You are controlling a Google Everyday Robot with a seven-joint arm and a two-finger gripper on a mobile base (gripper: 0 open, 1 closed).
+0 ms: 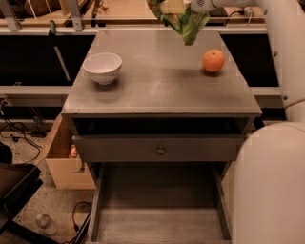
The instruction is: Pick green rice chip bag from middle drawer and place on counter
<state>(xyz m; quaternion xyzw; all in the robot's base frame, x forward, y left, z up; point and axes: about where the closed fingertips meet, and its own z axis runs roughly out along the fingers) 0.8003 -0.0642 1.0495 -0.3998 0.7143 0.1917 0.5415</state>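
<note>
The green rice chip bag hangs in the air above the far edge of the counter, cut off by the top of the view. My gripper is at the top edge, shut on the bag's upper part; most of the gripper is out of frame. The middle drawer is pulled out at the bottom of the view, and its plank floor is bare.
A white bowl stands on the counter's left side. An orange sits on the right, below and right of the bag. My white arm fills the right edge. A drawer front with a knob is above the open drawer. A cardboard box is on the floor to the left.
</note>
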